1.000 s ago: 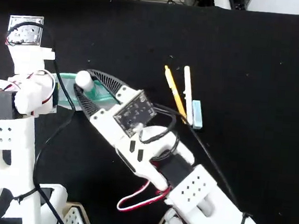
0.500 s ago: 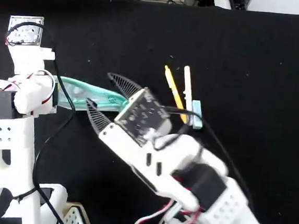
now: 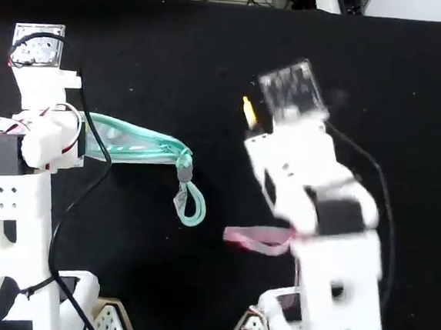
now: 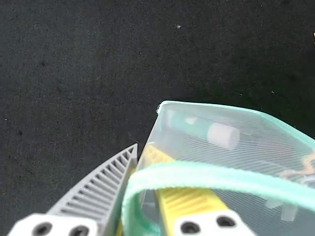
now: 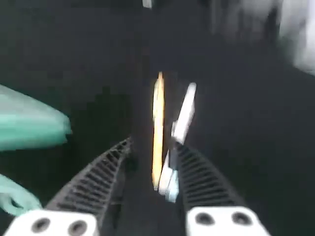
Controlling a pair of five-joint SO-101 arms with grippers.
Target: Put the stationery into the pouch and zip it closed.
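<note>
My left gripper (image 4: 143, 150) is shut on the rim of the teal mesh pouch (image 4: 231, 152), holding its mouth up; a white-capped item (image 4: 222, 135) lies inside. From above, the pouch (image 3: 134, 142) stretches right from the left arm, and its strap loop (image 3: 191, 206) rests on the cloth. Over the loose stationery my right gripper (image 5: 152, 147) stands open. A yellow pen (image 5: 157, 123), a white pen (image 5: 185, 113) and a pale blue eraser (image 5: 170, 183) lie between and ahead of its fingers. In the high view the right arm covers all but the yellow pen's tip (image 3: 248, 110).
Black cloth (image 3: 412, 97) covers the table, with open room to the far right and at the back. The left arm's white base (image 3: 15, 216) stands at the front left. A red and white cable (image 3: 254, 239) hangs from the right arm.
My right gripper has let a white-capped item go at the pouch mouth, drawn back open and swung right to above the pens. The pouch's strap loop is now uncovered.
</note>
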